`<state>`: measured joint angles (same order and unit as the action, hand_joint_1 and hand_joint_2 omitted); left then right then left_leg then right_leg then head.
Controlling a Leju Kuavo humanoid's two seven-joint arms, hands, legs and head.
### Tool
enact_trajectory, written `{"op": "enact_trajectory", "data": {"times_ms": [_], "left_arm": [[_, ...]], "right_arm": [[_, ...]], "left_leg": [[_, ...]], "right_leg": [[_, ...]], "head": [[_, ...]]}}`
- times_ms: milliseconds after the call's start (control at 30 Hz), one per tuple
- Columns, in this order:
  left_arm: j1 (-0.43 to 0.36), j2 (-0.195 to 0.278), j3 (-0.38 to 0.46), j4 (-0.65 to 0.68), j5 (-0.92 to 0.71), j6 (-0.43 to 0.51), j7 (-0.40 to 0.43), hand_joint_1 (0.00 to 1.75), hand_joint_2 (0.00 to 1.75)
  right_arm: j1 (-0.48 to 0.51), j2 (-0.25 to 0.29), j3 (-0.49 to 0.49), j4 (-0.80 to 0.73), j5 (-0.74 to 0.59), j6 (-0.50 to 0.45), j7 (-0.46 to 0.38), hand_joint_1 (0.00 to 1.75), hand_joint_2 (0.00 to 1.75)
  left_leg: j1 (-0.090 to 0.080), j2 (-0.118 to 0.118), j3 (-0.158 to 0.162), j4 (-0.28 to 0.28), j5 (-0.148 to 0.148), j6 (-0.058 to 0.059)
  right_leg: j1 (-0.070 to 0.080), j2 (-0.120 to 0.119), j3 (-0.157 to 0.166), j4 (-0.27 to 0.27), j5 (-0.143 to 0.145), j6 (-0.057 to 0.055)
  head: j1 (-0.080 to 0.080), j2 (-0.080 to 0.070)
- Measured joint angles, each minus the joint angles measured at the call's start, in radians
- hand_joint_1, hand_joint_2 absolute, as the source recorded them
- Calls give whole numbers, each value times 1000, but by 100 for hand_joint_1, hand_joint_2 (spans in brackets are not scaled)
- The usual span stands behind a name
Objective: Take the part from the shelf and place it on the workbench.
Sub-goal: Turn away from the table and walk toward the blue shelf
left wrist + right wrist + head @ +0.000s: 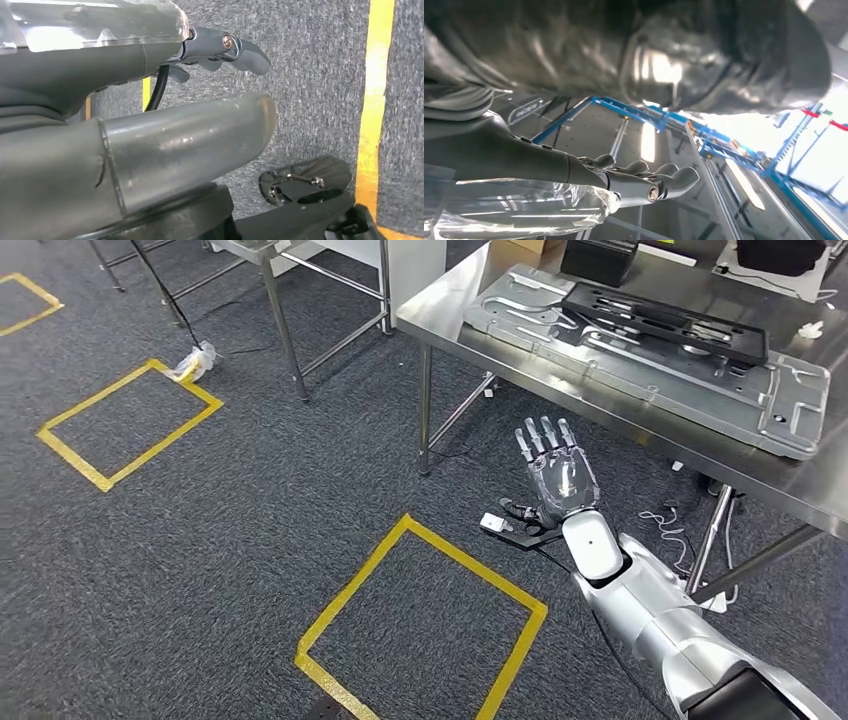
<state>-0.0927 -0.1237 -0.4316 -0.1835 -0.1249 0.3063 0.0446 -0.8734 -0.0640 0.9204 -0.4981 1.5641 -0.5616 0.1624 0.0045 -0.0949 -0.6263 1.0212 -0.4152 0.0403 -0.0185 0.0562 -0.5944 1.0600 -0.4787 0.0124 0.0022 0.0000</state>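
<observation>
A long black part (665, 325) lies on a large silver metal plate (640, 380) on the steel workbench (440, 310) at the upper right. My right hand (556, 472) is raised in front of the bench's near edge, below the tabletop. Its fingers are straight and apart and it holds nothing. The right wrist view shows the same hand (624, 182) empty, with the ceiling behind it. My left hand (150, 135) hangs over the grey carpet in the left wrist view, its fingers (240, 50) loosely extended with nothing in them.
Yellow tape squares mark the carpet in front of me (420, 620) and at the left (130, 425). A second metal table frame (285, 330) stands at the back. Black boxes (598, 258) sit at the bench's far side. Cables (670, 530) lie under the bench beside its legs (425, 410).
</observation>
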Motion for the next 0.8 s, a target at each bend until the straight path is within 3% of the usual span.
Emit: {"op": "enact_trajectory", "data": {"times_ms": [67, 100, 133, 200, 267, 333, 367, 433, 500, 533, 600, 633, 700, 767, 800], "left_arm": [[0, -1, 1, 0, 0, 1, -1, 0, 0], [2, -1, 2, 0, 0, 2, -1, 0, 0], [5, -1, 2, 0, 0, 2, -1, 0, 0], [7, 0, 3, 0, 0, 2, -1, 0, 0], [4, 1, 3, 0, -1, 2, -1, 0, 0], [3, 1, 4, 0, -1, 3, -1, 0, 0], [4, 1, 4, 0, -2, 3, -1, 0, 0], [7, 2, 4, 0, -2, 4, -1, 0, 0], [6, 4, 4, 0, -2, 5, -2, 0, 0], [5, 4, 4, 0, -2, 5, -2, 0, 0], [7, 5, 4, 0, -3, 6, -2, 0, 0], [9, 5, 4, 0, -3, 7, -2, 0, 0], [10, 5, 4, 0, -3, 8, -2, 0, 0], [8, 5, 4, 0, -3, 9, -2, 0, 0], [7, 5, 4, 0, -3, 9, -2, 0, 0]], "right_arm": [[0, -4, -2, 0, 0, -1, 1, 0, 0], [1, -5, -3, 0, 0, -2, 1, 0, 0], [0, -5, -4, 0, 0, -2, 2, 0, 0], [-1, -5, -6, 0, 0, -4, 4, 0, 0], [0, -6, -8, 1, 0, -5, 6, 0, 0], [3, -7, -10, 3, 0, -5, 8, 0, 0], [4, -8, -11, 4, 0, -5, 8, 0, 0], [4, -8, -13, 6, 0, -6, 8, 0, 0], [4, -9, -16, 6, 0, -7, 9, 0, 0], [3, -10, -17, 6, 0, -7, 9, 0, 0], [3, -10, -19, 7, 0, -8, 9, 0, 0], [3, -9, -19, 7, 0, -8, 9, 0, 0], [3, -9, -20, 7, 0, -9, 9, 0, 0], [6, -12, -21, 9, -2, -12, 8, 0, 0], [11, -13, -21, 11, -4, -15, 7, 0, 0]], "left_leg": [[3, -21, -8, -1, 7, -13], [5, -32, -11, -3, 10, -21], [5, -27, -13, -2, 9, -27], [1, 19, -34, 39, -21, -37], [3, 72, -87, 154, -84, -46], [8, 86, -134, 258, -121, -53], [9, 89, -133, 261, -114, -55], [10, 107, -72, 155, -57, -55], [2, 138, -4, 32, -19, -45], [-1, 146, 11, 4, -15, -39], [-5, 132, 10, -4, -15, -28], [-3, 122, 10, -8, -12, -22], [1, 103, 14, -17, -5, -9], [3, 84, 14, -21, 0, -1], [3, 73, 12, -20, 1, 1]], "right_leg": [[3, 10, 14, -33, 2, -5], [4, -1, 15, -37, 4, -8], [2, -13, 18, -43, 8, -12], [-2, -36, 25, -56, 16, -23], [0, -60, 26, -59, 18, -29], [2, -86, 24, -57, 16, -29], [2, -99, 24, -56, 15, -29], [2, -123, 25, -52, 11, -25], [6, -143, 26, -47, 4, -16], [10, -151, 26, -45, 1, -12], [13, -168, 29, -45, 0, -3], [11, -169, 30, -45, -4, 3], [6, -134, 18, -10, -34, 12], [1, -80, -32, 100, -95, 17], [0, -67, -64, 166, -121, 18]], "head": [[0, 0], [0, 0], [0, 0], [-3, 0], [-6, 0], [-6, 0], [-7, 0], [-7, 0], [-6, 0], [-6, 0], [-5, 0], [-5, 0], [-4, 0], [-3, 0], [-3, 0]]}}
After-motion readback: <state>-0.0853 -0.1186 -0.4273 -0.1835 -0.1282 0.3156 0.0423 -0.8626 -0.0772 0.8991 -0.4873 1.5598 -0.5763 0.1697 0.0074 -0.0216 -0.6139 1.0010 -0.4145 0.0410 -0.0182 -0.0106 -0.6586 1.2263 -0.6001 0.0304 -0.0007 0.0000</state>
